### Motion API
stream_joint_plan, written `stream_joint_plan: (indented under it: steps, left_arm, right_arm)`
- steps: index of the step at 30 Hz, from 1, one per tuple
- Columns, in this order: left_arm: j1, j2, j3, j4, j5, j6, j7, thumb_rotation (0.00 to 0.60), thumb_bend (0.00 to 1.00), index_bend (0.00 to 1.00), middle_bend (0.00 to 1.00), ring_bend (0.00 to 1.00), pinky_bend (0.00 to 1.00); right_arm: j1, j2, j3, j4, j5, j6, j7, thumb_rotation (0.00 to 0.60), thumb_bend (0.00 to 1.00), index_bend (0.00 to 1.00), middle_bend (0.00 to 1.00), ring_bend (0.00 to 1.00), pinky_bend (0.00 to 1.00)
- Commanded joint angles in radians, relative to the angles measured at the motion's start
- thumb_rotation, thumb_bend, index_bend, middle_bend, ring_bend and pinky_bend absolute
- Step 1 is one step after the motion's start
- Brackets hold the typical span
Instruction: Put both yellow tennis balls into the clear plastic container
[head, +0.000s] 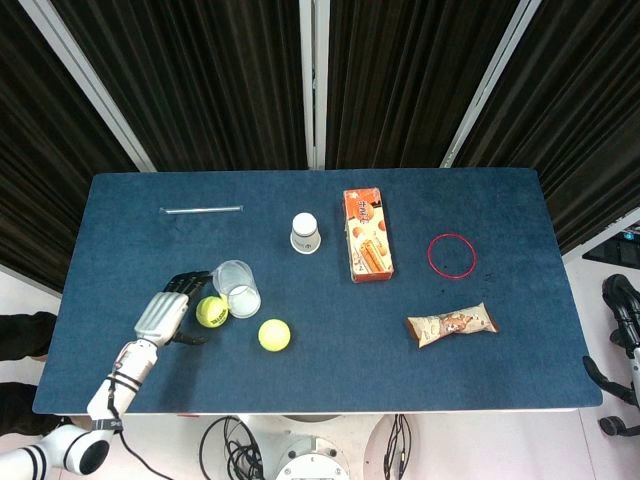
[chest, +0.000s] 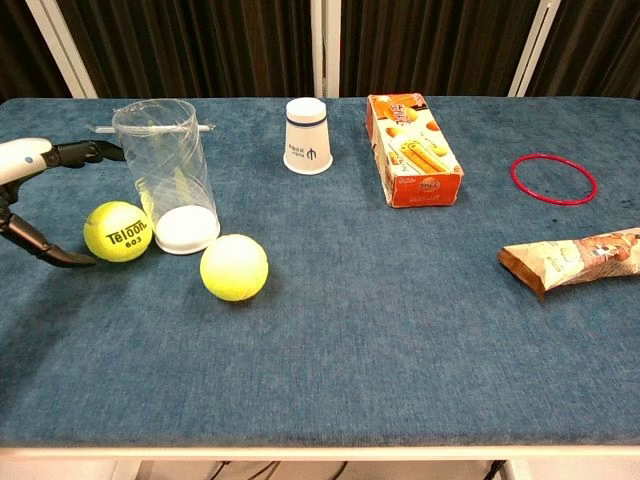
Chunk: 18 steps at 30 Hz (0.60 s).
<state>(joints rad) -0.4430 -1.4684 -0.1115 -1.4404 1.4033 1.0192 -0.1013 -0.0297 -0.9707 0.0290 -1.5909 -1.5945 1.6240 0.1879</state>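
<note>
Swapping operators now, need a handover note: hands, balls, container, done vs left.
Left robot hand: open, fingers spread beside the printed yellow tennis ball, not gripping it.
Right robot hand: off the table's right edge, holding nothing that shows.
Clear plastic cylinder container: upright, nothing inside it. The printed ball sits by its base; the plain yellow tennis ball lies just in front, on the blue table.
Done: nothing. Left: both balls into the container.
</note>
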Motion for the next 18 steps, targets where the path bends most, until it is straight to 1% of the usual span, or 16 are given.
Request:
stream_joint_plan:
  steps: [1,6,11,13,18]
  left_arm:
    - [-0.011,-0.019,0.0,0.02,-0.011,-0.013,-0.014,0.6,0.03,0.1,0.07,0.0,0.08]
    - [-0.03,-0.058,-0.004,0.073,-0.025,-0.02,-0.009,0.6,0.03,0.11,0.1,0.0,0.09]
    - [-0.041,-0.085,-0.009,0.107,-0.046,-0.02,0.016,0.6,0.03,0.15,0.13,0.06,0.19]
    - [-0.044,-0.093,-0.011,0.117,-0.058,-0.023,0.025,0.6,0.03,0.18,0.16,0.1,0.24]
    - [-0.05,-0.108,-0.008,0.134,-0.076,-0.032,0.037,0.6,0.05,0.23,0.29,0.19,0.29]
  right_arm:
    - [0.003,-0.003,0.0,0.002,0.002,-0.006,0.002,0.6,0.21,0.0,0.0,0.0,0.0]
    - [0.003,-0.002,0.002,0.005,0.005,-0.008,0.008,0.6,0.22,0.0,0.0,0.0,0.0]
    - [-0.001,-0.002,0.005,0.016,0.013,-0.004,0.022,0.6,0.23,0.0,0.0,0.0,0.0]
    - [-0.001,-0.002,0.006,0.017,0.015,-0.004,0.023,0.6,0.23,0.0,0.0,0.0,0.0]
    - [0.001,-0.007,0.004,0.02,0.015,-0.013,0.021,0.6,0.24,0.0,0.0,0.0,0.0]
